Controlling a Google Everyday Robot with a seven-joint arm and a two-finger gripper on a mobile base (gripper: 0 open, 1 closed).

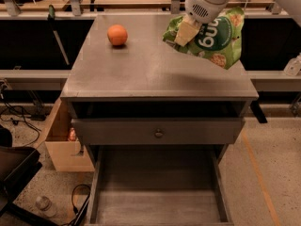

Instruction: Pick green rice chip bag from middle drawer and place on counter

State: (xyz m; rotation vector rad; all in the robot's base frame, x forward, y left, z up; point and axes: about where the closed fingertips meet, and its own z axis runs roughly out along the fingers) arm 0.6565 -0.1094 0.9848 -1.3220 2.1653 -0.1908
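My gripper is opening on the green rice chip bag, a glossy green pouch with white lettering. The bag hangs tilted in the air above the right rear part of the counter. One tan finger shows against the bag's left end. The middle drawer stands pulled out below, its plank floor bare.
An orange sits on the counter's left rear part. A grey drawer panel with a round knob sits above the open drawer. A cardboard box stands on the floor to the left. A dark chair is at the lower left.
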